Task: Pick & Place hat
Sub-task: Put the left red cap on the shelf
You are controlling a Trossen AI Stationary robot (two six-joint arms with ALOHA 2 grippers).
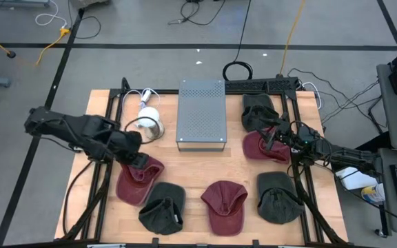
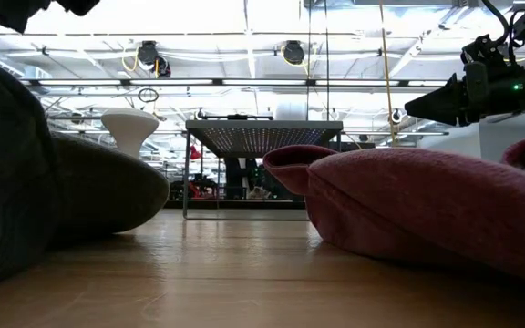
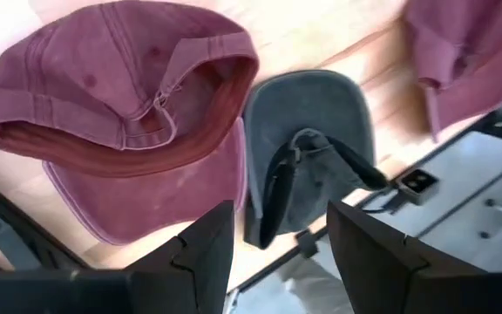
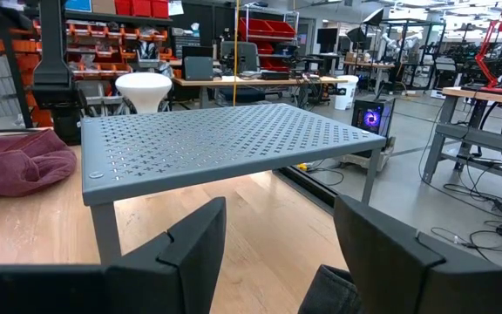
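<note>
The wooden surface (image 1: pixel 198 169) carries a grey perforated stand (image 1: pixel 201 114) at the far middle, with six hats spread around it. The left arm reaches over the near left, its left gripper (image 1: pixel 138 162) hovering above a maroon hat (image 1: pixel 138 183) with a dark hat (image 1: pixel 163 207) just beside it; its jaws stand apart with nothing between them. The right gripper (image 1: pixel 273 138) hangs over another maroon hat (image 1: pixel 264 147) at the right, jaws likewise apart and holding nothing, looking toward the stand. This looks like the approach before a pick. Next, a gripper must descend and close on a hat's crown or brim, probably to carry it to the stand.
</note>
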